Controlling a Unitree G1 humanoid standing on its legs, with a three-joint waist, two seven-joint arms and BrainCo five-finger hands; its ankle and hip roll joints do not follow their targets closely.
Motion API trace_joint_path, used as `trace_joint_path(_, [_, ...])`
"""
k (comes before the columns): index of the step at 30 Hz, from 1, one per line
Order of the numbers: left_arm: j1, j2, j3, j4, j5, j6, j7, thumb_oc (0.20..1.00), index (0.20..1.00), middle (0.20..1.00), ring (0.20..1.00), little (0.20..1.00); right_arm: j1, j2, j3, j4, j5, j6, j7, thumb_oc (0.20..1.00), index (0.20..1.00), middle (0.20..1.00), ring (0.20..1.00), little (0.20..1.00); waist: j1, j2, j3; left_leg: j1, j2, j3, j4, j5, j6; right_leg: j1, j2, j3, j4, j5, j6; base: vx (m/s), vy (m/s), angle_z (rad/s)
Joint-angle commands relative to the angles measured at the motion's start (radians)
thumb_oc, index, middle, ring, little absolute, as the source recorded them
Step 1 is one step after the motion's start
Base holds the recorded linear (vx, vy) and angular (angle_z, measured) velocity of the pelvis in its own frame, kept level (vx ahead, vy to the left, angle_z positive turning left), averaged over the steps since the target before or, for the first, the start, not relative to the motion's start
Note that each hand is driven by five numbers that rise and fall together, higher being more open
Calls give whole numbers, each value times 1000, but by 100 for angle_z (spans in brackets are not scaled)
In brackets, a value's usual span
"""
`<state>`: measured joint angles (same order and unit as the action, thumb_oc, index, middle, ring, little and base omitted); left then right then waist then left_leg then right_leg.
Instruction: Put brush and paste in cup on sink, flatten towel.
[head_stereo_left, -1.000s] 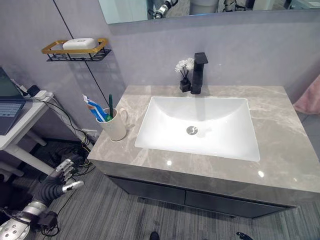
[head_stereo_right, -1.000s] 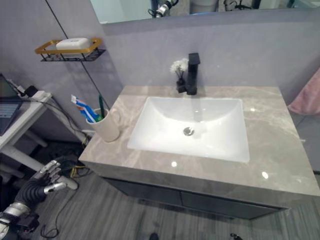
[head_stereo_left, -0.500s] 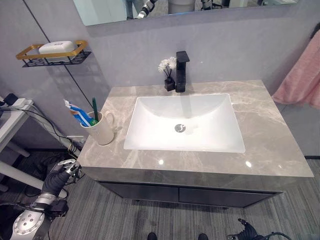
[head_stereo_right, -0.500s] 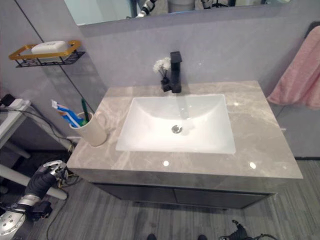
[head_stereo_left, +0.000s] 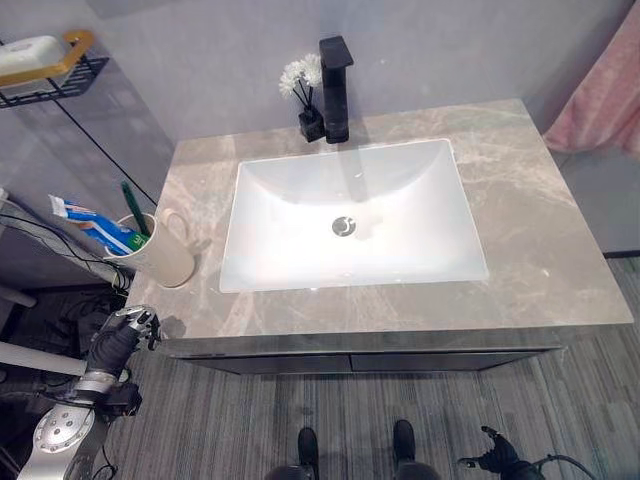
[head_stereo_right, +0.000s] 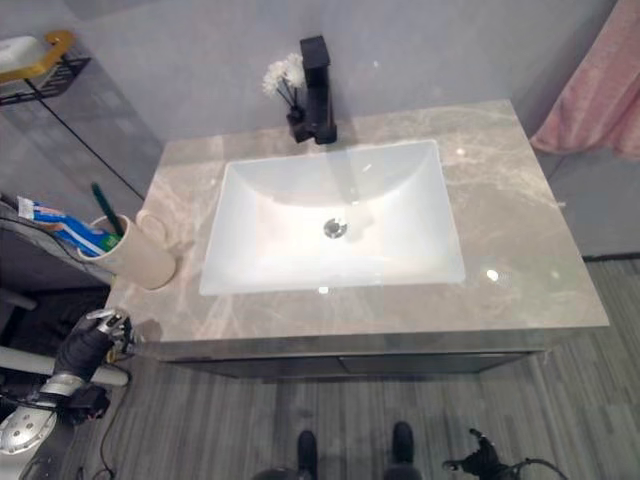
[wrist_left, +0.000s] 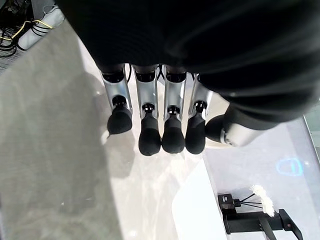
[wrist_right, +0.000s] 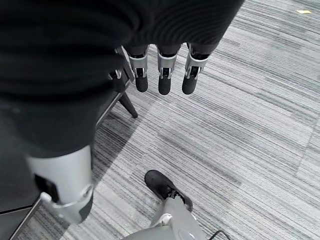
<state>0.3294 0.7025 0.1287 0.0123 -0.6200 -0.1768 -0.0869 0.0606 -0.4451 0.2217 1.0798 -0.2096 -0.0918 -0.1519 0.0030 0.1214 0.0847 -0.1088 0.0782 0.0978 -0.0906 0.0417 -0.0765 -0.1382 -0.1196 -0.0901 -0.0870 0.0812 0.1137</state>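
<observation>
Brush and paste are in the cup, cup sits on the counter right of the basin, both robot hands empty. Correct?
Not quite: the cup stands on the counter left of the basin, as the left eye view shows. The brush and paste are in it, and both the left robot hand and right robot hand hold nothing.

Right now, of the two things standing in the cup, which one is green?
The toothbrush, a thin dark green stick standing nearly upright in the cup. The toothpaste tube beside it is blue, white and red, leaning outward.

A cup (head_stereo_left: 160, 250) stands on the counter (head_stereo_left: 540, 240) left of the sink (head_stereo_left: 350, 225), with brush (head_stereo_left: 130, 195) and paste (head_stereo_left: 95, 225) in it. The tap (head_stereo_left: 335, 88) stands behind the sink, the towel (head_stereo_left: 605, 90) hangs far right.
</observation>
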Motion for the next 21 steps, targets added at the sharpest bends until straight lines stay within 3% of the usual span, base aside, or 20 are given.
trace_joint_path(1, [-53, 41, 47, 13, -2, -77, 42, 200, 200, 200, 200, 200, -51, -13, 29, 15, 33, -10, -29, 1000, 1000, 1000, 1000, 1000, -18, -48, 17, -46, 30, 10, 3, 51, -24, -12, -75, -7, 0, 33, 50, 0, 0, 0])
trace_joint_path(21, [-152, 136, 72, 30, 9, -95, 88, 200, 200, 200, 200, 200, -95, -6, 48, 0, 74, -8, -40, 1000, 1000, 1000, 1000, 1000, -18, -64, 54, -75, 28, -4, 3, 52, -26, -38, -70, -10, 0, 31, 49, 0, 0, 0])
